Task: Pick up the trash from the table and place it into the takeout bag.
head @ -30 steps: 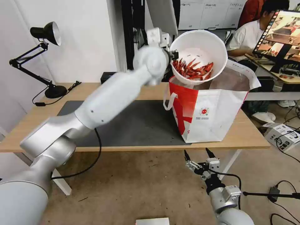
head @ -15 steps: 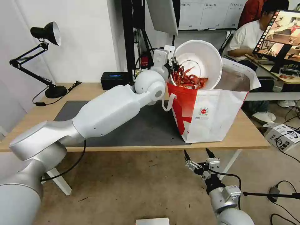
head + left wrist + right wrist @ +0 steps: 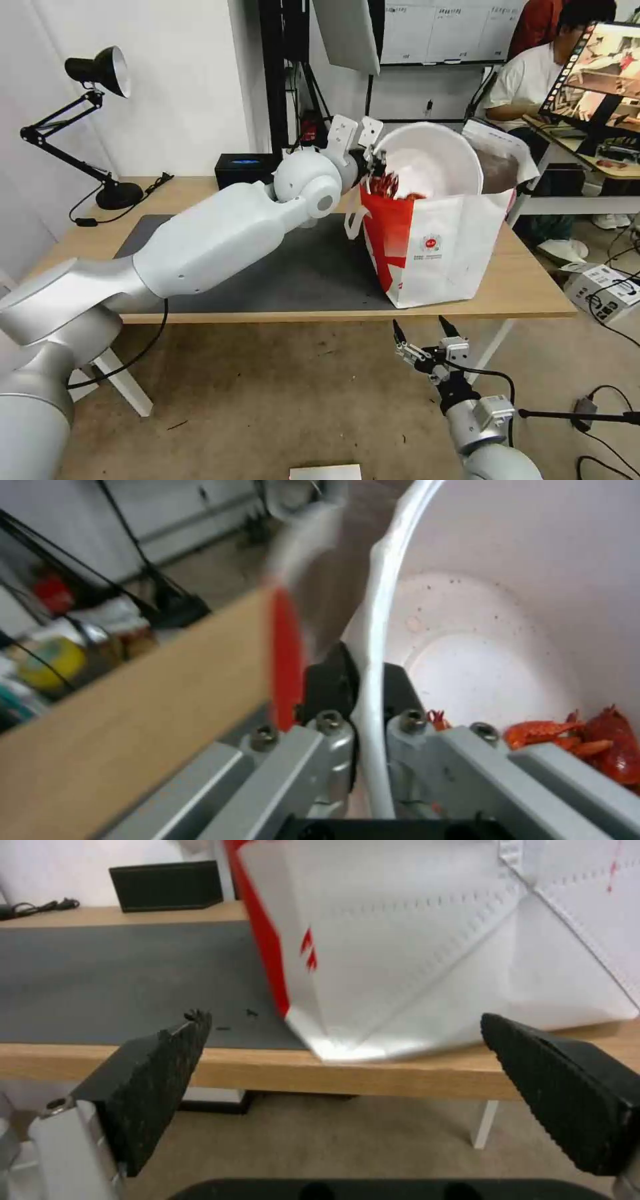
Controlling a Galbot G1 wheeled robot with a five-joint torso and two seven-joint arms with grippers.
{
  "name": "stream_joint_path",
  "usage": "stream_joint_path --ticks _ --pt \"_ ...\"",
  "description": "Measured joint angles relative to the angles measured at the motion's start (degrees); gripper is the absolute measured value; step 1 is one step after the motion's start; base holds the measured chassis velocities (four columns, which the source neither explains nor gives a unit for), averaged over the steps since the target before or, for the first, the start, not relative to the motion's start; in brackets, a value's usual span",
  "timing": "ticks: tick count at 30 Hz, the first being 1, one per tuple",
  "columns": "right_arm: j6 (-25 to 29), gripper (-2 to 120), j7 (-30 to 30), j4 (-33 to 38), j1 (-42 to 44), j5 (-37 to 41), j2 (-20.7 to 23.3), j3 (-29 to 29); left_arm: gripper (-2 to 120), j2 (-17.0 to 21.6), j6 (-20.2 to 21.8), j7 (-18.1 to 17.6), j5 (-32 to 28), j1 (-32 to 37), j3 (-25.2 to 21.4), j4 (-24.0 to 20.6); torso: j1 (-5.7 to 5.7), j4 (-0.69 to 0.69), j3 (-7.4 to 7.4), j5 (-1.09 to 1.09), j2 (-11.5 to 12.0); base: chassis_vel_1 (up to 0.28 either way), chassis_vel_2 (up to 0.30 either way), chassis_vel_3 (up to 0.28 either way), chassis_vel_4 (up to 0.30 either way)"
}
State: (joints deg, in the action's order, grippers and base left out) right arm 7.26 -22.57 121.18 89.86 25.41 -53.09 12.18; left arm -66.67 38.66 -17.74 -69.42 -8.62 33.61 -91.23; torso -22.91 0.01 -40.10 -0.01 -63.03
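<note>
In the head view, the left gripper [image 3: 373, 163] is clamped on the rim of 1 white bowl [image 3: 433, 157], which sits tilted and partly sunk into the mouth of the 1 takeout bag [image 3: 443, 247] standing on the table [image 3: 527, 290]; red crayfish shells [image 3: 393, 188] show against the bag's near edge. The right gripper [image 3: 421, 333] hangs below the table edge with its fingers spread, holding nothing. In the left wrist view, the 2 dark fingers [image 3: 330, 685] pinch the thin bowl rim [image 3: 380, 630] from both sides, with several shells [image 3: 587, 740] piled low inside. In the right wrist view, the 2 ridged pads [image 3: 160, 1075] stand wide apart facing the bag's base [image 3: 373, 1005] beside the grey mat [image 3: 120, 975]. The likely risk: the bowl is wide against the soft bag mouth, so it could catch the edge, tip the bag, or spill shells if let go while tilted.
</note>
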Motion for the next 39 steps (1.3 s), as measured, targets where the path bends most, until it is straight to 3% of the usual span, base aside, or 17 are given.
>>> stream_joint_path --ticks 2,5,13,18,24,28,34,39 --pt "0.0 100 0.0 0.0 0.0 0.0 0.0 0.0 17 -0.3 0.3 0.1 -0.6 0.6 -0.4 0.0 0.00 -0.01 0.00 0.00 0.0 0.000 0.000 0.000 0.000" --pt "0.0 100 0.0 0.0 0.0 0.0 0.0 0.0 25 -0.6 -0.1 -0.5 -1.0 0.8 -0.6 0.1 -0.01 -0.01 0.00 0.00 0.0 0.000 0.000 0.000 0.000" --pt "0.0 100 0.0 0.0 0.0 0.0 0.0 0.0 55 -0.9 -5.3 -2.7 -1.6 1.4 -2.0 0.4 0.00 -0.01 0.00 0.00 0.0 0.000 0.000 0.000 0.000" --pt "0.0 100 0.0 0.0 0.0 0.0 0.0 0.0 75 0.2 -9.9 -2.8 -4.9 1.5 -5.1 -1.3 0.00 -0.01 0.00 0.00 0.0 0.000 0.000 0.000 0.000" --pt "0.0 100 0.0 0.0 0.0 0.0 0.0 0.0 93 2.6 -10.2 -3.5 -8.0 1.4 -7.6 -3.2 0.00 -0.02 0.00 0.00 0.0 0.000 0.000 0.000 0.000" --pt "0.0 100 0.0 0.0 0.0 0.0 0.0 0.0 107 8.7 -10.0 -3.4 -8.8 3.1 -9.3 -6.1 0.00 -0.01 0.00 0.00 0.0 0.000 0.000 0.000 0.000" --pt "0.0 100 0.0 0.0 0.0 0.0 0.0 0.0 113 15.6 -10.0 -3.2 -8.9 8.7 -12.3 -10.3 0.00 0.00 0.00 -0.02 0.0 0.000 0.000 0.000 0.000" --pt "0.0 100 0.0 0.0 0.0 0.0 0.0 0.0 114 20.9 -12.5 -1.2 -7.3 14.9 -15.2 -13.1 0.00 0.00 0.00 -0.02 0.0 0.000 0.000 0.000 0.000"
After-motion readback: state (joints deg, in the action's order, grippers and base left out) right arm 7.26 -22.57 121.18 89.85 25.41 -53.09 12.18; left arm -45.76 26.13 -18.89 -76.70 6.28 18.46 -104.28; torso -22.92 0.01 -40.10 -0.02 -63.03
